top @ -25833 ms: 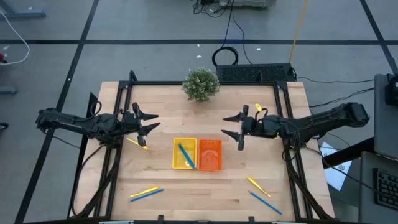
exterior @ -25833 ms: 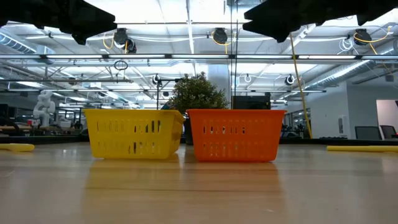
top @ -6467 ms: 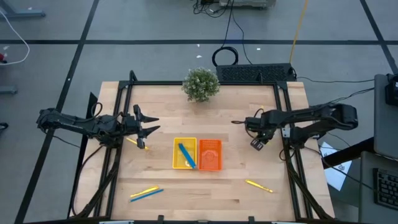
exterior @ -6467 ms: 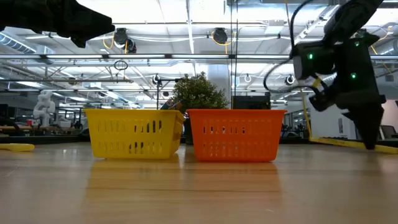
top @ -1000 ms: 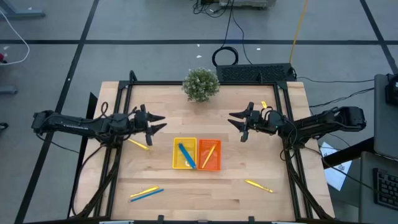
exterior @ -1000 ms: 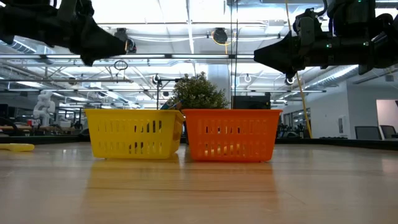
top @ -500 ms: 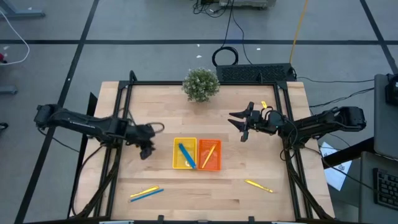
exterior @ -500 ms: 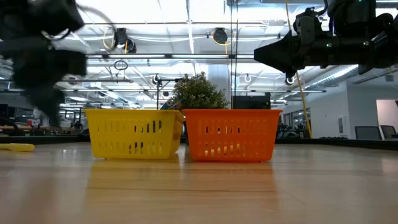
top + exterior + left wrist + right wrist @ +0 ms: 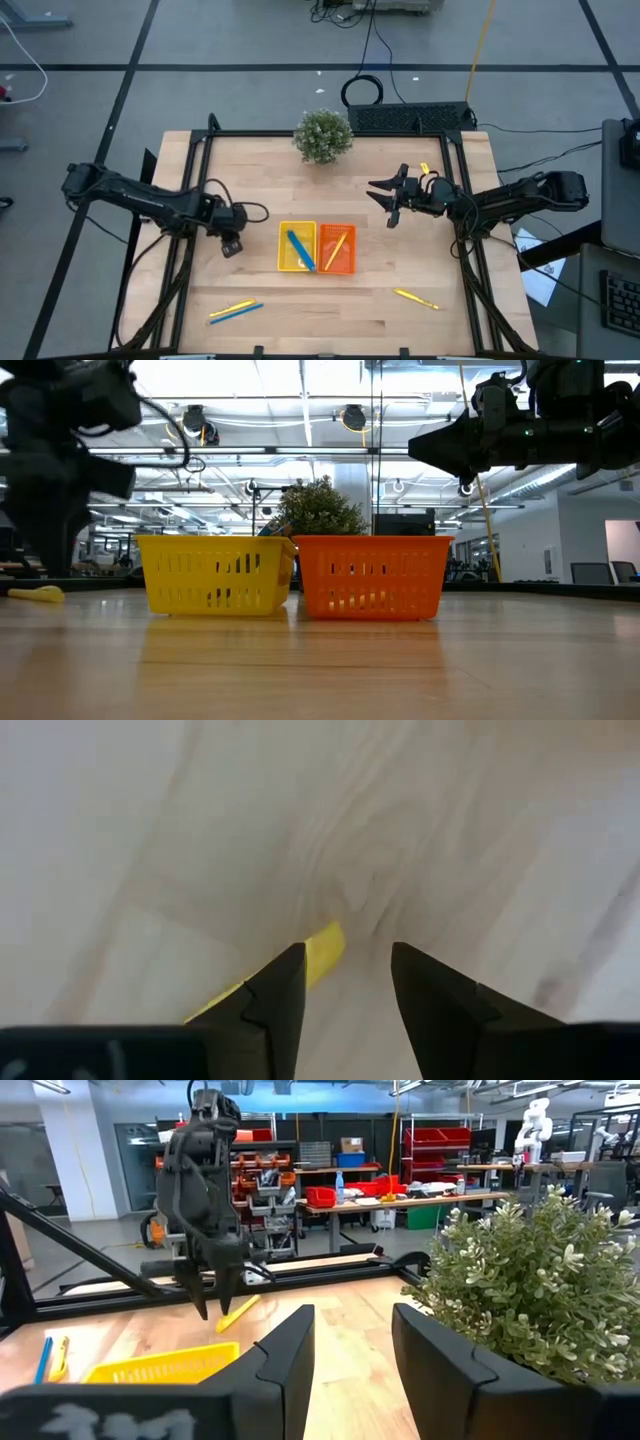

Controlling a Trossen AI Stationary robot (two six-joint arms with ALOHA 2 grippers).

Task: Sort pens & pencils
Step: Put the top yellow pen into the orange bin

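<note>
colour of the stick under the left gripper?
Yellow stick, clearest in the left wrist view, beside the left gripper.

trays mid-table; plant apparently behind

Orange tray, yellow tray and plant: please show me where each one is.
orange tray [image 9: 339, 263], high view, lower part of its floor.
yellow tray [image 9: 283, 247], high view, left rim.
plant [image 9: 323, 135], high view, middle of foliage.

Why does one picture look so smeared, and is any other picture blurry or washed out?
In the left wrist view the wooden table is streaked with blur, the camera sitting close above it, a yellow pencil by the jaws. In the low view the left arm is smeared, and ceiling lights glare behind the yellow basket. The high view is sharp.
</note>
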